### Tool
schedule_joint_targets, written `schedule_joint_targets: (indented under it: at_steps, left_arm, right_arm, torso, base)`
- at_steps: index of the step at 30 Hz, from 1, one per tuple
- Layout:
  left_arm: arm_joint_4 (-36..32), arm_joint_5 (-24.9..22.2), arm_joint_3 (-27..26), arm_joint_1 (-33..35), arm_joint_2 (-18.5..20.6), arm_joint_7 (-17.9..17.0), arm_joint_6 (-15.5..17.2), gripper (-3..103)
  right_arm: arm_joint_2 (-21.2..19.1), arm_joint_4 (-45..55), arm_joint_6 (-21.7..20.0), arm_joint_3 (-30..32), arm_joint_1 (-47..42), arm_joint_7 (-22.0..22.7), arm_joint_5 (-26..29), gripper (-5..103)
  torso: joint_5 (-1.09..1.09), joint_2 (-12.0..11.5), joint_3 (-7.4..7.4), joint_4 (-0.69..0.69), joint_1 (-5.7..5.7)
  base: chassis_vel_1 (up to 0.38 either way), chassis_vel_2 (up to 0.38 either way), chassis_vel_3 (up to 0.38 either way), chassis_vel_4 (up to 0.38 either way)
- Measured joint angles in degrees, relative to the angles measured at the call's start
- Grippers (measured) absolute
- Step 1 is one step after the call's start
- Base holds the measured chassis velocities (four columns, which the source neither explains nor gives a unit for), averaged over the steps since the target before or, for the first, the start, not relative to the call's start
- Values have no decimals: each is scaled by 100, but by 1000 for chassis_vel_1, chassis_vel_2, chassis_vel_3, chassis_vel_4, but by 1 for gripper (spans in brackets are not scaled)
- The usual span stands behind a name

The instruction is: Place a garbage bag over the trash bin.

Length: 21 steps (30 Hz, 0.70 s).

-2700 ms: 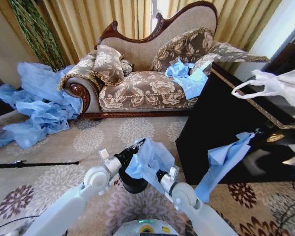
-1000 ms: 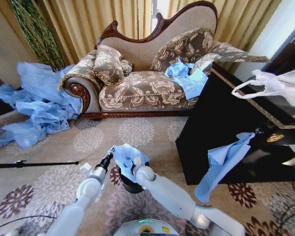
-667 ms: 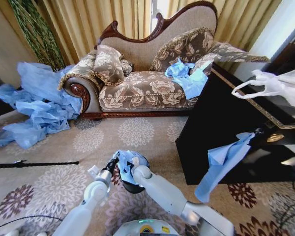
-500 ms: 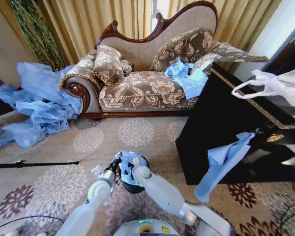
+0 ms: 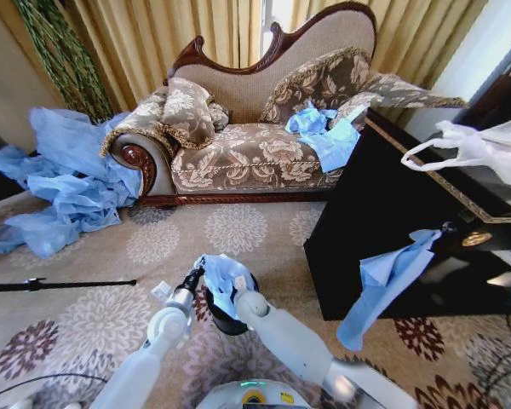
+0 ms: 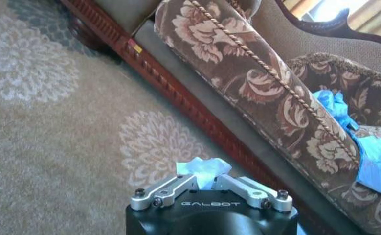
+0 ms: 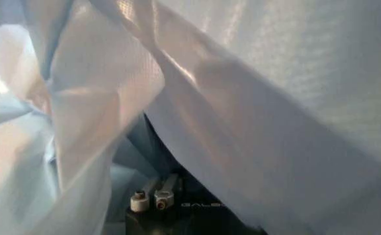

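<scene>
carpet on my left, then the left gripper [image 5: 191,279], low beside the trash bin [image 5: 224,323]. on its wrist view the fingers [image 6: 166,189] are pinched together on a tuft of the garbage bag [image 5: 224,279], so that hem is mine. the bag sits bunched on top of the black bin's rim, not yet spread round it. further right, the right gripper [image 5: 236,292] is buried in the folds; film drapes over its camera but its jaws are partly open, though i cannot tell whether they are moving. i judge we're mid-draping: the mouth is over the bin but not seated. next i'd need both hems pulled apart and drawn down outside the rim.
</scene>
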Motion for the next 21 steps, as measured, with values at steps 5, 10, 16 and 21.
schedule_joint_targets:
  at_steps: [5,10,16,21]
  left_arm:
    - [30,124,27,60,-19,85,1,0]
    - [41,319,100,133,-7,215,1,0]
    - [59,527,202,138,32,325,-7,0]
    - [84,524,150,121,35,342,-10,0]
  right_arm:
    - [-261,521,74,-31,-113,242,11,55]
    - [-267,672,101,-20,-129,269,35,71]
    - [-265,918,-105,-11,-75,377,204,92]
    - [-613,1380,-349,-61,-91,420,425,100]
  torso:
    - [0,0,0,0,0]
    - [0,0,0,1,0]
    - [0,0,0,2,0]
    - [0,0,0,-1,0]
  base:
    - [0,0,0,0]
    - [0,0,0,0]
    - [0,0,0,0]
    - [0,0,0,0]
